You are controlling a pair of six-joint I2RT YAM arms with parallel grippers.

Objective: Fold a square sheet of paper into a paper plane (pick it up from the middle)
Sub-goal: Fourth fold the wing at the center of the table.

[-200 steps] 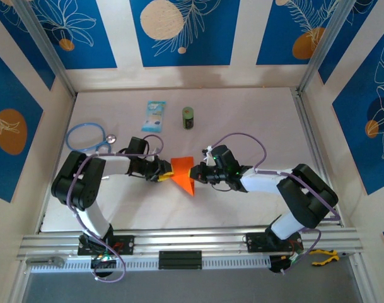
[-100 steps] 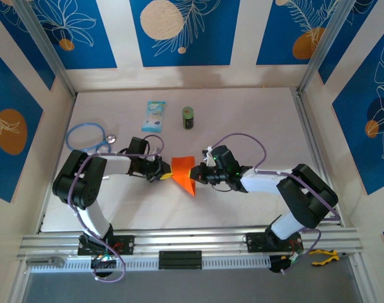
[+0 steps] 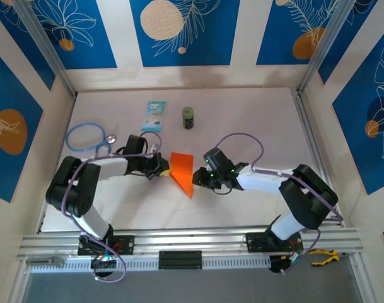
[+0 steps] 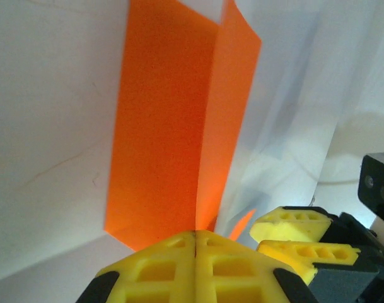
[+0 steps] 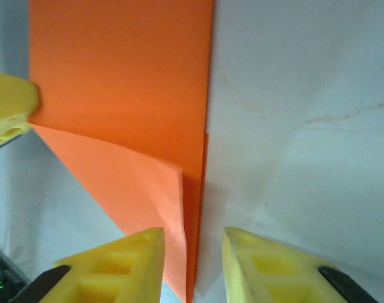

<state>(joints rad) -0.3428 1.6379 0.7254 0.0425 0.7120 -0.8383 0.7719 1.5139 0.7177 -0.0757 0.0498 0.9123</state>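
The bright orange sheet of paper point(image 3: 182, 170) is folded along a lengthwise crease and tapers to a point toward the near edge. It is at the table's middle, between both arms. My left gripper point(image 3: 161, 168) is shut on its left end; in the left wrist view the yellow fingers point(image 4: 160, 268) press together on the crease of the paper point(image 4: 169, 126). My right gripper point(image 3: 197, 179) is open at the paper's right edge. In the right wrist view its fingers point(image 5: 113, 265) stand apart, with the paper's point(image 5: 122, 88) narrow end between them, untouched.
A light-blue packet point(image 3: 154, 115) and a small green can point(image 3: 189, 117) lie at the back of the white table. A blue tube loop point(image 3: 86, 136) lies at the left. Walls close three sides; an aluminium rail point(image 3: 192, 242) runs along the near edge.
My left gripper has shut on the paper. My right gripper has opened and let go of it, and the paper now lies flatter and points more toward the near edge.
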